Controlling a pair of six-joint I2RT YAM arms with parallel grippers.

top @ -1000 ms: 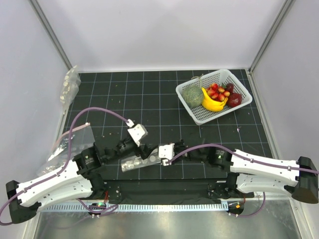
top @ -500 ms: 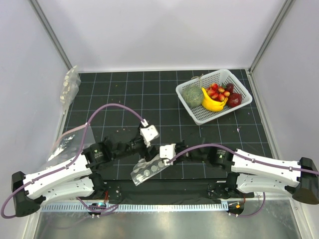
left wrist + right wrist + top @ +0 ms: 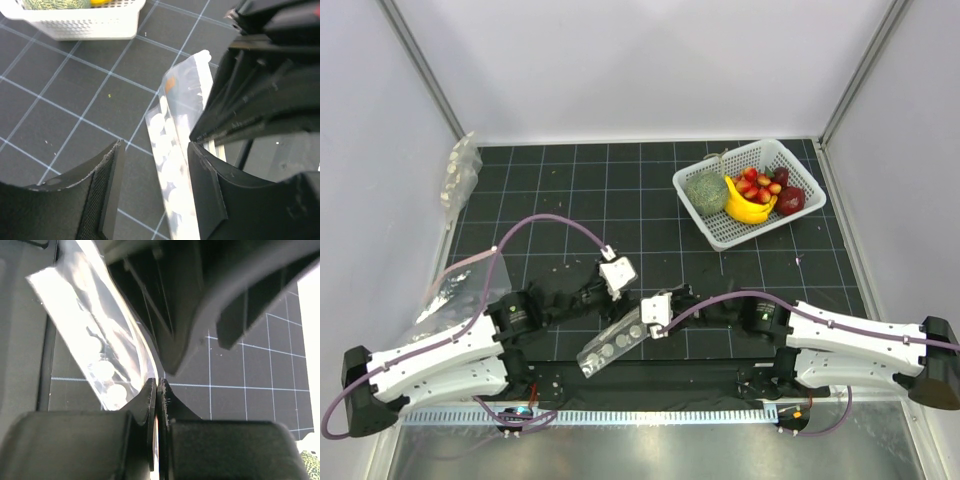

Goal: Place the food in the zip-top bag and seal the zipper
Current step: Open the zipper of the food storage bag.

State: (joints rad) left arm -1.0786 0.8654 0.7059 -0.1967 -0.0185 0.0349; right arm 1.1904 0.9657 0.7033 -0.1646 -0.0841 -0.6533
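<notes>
Clear dotted bag [image 3: 610, 345] at lower centre: right tool [image 3: 156, 382] clenched on its edge, left tool [image 3: 156, 145] parted astride it (food [image 3: 757, 185] upper right).

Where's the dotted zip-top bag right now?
Top view, near centre: the zip-top bag sits slanted just ahead of the arm bases, its upper-right end pinched by the right gripper. The left gripper has its open fingers on either side of it.

White basket [image 3: 752, 232], banana [image 3: 748, 209], green vegetable [image 3: 705, 192], plain bags [image 3: 460, 172]
</notes>
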